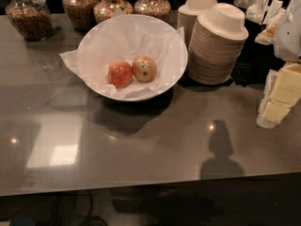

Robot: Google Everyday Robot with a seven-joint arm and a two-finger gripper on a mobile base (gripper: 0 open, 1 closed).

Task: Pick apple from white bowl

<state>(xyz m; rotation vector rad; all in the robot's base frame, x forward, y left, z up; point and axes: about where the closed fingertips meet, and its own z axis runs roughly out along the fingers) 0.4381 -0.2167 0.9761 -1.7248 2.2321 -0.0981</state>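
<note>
Crinkled matt paper (127,41) is noted lining the white bowl (141,97) on a glossy counter (141,149); the gripper (277,100), right of the bowl, is judged matt plastic.

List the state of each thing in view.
apple: in white bowl, touching red-orange fruit, ungrasped
white bowl: upright, paper-lined
red-orange fruit: in bowl, left of apple
paper bowl stacks: upside down
jars: filled, back row
gripper: at right edge, away from bowl

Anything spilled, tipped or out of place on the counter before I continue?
Nothing spilled. Crinkled white paper overhangs the left rim of the wide white bowl; the yellowish-tan apple touches a red-orange fruit inside. The gripper is at the right edge, clear of the bowl.
</note>
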